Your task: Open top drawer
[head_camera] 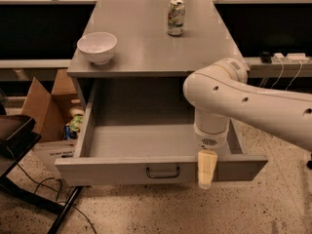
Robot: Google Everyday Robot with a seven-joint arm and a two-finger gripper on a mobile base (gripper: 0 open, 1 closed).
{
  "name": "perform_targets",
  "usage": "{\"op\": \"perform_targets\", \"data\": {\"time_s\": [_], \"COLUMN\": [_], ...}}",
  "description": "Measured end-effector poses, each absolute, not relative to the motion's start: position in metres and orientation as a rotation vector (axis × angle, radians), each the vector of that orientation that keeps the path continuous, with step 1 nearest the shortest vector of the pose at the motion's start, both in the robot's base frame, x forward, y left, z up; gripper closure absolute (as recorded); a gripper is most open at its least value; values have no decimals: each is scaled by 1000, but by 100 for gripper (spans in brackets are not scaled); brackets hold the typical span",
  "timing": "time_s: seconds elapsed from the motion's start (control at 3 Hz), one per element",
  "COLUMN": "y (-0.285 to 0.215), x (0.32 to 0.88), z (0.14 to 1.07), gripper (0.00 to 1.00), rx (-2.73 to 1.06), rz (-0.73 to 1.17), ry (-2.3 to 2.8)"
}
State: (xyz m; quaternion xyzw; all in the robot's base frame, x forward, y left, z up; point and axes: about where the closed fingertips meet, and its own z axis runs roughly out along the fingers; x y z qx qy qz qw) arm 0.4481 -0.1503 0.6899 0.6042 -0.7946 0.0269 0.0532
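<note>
The top drawer (107,172) is a wide grey drawer standing pulled far out from the grey cabinet, its deep box empty. A small dark handle (163,171) sits at the centre of its flat front panel. My gripper (206,169) hangs from the white arm at the drawer's front edge, to the right of the handle, with its cream fingers (206,165) pointing down over the front panel. It holds nothing that I can see.
A white bowl (97,47) and a drink can (176,17) stand on the cabinet top (146,48). An open cardboard box (46,108) with items sits on the floor at left. A dark chair (14,140) and cables are at lower left.
</note>
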Motion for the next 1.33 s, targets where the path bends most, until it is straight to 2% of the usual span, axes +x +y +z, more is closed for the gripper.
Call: {"op": "perform_targets", "data": {"time_s": [0.33,0.67,1.0,1.33], "y": [-150,-164,-179,-178], "x": [448,412,358,358], "z": [690,678,666,677], "gripper": [0,18,42,73], "rx": [1836,1779,1695,1695], "rz": [82,50,-6,-6], "ry": [-2415,-2364,-2310,-2310]}}
